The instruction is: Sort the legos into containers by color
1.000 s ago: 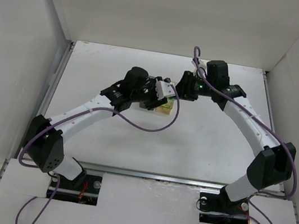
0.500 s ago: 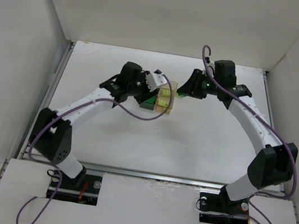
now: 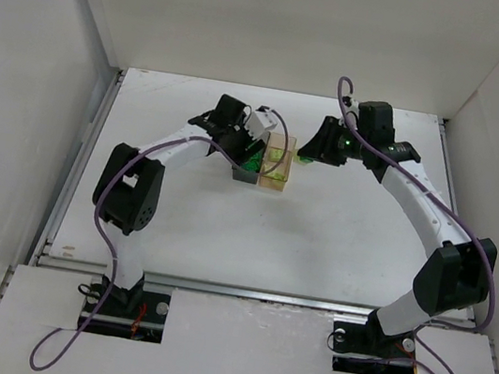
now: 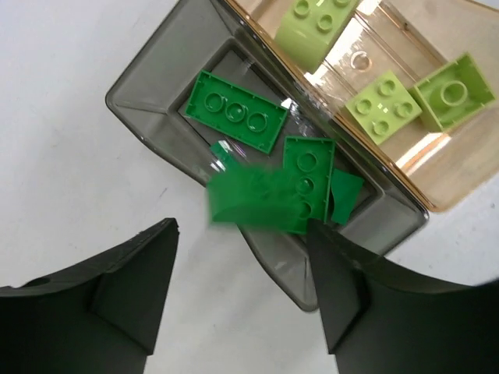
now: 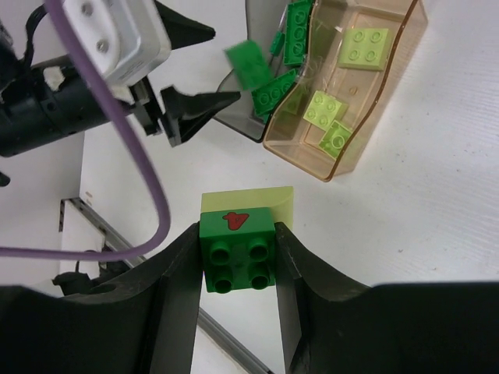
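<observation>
A blurred green brick (image 4: 253,201) shows just beyond the tips of the left fingers (image 4: 156,261), touching neither. These fingers are spread wide, released. Past those tips and under the brick, the smoky grey bin (image 4: 148,82) holds dark green legos (image 4: 234,111) lying flat on its floor. Joined to its far side, the amber bin (image 4: 440,199) holds pale yellow-green legos (image 4: 382,107). Both bins rest on the white desk (image 4: 70,156). Near the amber bin, the right fingers (image 5: 178,273) are clenched on a red-marked brick (image 5: 236,251), dark green, one finger on each side. A pale yellow-green piece (image 5: 253,199) lies against its far edge. I cannot tell whether the two are joined.
</observation>
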Tool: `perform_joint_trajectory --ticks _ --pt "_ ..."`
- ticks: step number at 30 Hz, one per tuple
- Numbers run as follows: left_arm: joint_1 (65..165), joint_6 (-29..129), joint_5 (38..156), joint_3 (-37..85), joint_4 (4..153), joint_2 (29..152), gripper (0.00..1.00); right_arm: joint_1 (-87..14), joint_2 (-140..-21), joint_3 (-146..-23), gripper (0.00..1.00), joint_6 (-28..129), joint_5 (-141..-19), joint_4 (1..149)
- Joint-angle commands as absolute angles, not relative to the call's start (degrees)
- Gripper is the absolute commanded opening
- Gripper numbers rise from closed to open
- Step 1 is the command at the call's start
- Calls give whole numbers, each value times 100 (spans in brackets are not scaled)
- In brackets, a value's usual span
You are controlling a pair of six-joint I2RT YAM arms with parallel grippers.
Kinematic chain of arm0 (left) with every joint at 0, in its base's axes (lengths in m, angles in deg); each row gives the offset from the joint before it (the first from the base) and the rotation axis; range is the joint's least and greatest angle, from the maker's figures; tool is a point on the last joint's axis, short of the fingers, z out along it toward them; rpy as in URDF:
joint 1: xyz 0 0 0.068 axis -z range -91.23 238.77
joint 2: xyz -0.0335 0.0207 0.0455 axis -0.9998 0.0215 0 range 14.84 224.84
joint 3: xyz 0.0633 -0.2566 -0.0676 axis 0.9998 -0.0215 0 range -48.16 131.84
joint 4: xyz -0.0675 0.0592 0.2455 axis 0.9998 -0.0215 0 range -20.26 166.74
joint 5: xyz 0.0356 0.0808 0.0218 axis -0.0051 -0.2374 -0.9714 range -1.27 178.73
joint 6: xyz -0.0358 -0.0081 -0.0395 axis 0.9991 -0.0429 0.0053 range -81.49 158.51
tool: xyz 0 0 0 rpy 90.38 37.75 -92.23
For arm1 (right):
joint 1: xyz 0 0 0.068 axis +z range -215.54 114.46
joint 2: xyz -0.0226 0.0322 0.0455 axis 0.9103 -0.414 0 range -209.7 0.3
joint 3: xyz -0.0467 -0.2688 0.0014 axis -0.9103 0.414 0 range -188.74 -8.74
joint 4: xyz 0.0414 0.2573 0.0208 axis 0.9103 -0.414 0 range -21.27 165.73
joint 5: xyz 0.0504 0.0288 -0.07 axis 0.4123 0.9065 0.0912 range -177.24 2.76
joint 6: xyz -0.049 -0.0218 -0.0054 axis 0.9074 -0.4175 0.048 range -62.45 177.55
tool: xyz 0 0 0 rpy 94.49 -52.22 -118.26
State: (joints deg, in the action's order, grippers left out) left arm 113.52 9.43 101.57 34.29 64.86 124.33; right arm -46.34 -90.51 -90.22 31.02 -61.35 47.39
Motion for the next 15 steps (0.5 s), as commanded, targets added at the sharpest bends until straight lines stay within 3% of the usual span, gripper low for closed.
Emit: perform_joint_trajectory --ticks 1,4,15 --pt "11443 758 10305 3156 6769 11733 65 -4665 -8970 -9039 0 3197 -6184 4830" --pt "11583 450 10437 3015 6769 11556 70 -4665 -9023 -9039 0 3197 -6184 4830" --pt "11514 -550 10991 3042 6031 10688 69 -4665 -9137 -9224 0 3311 -6122 4778"
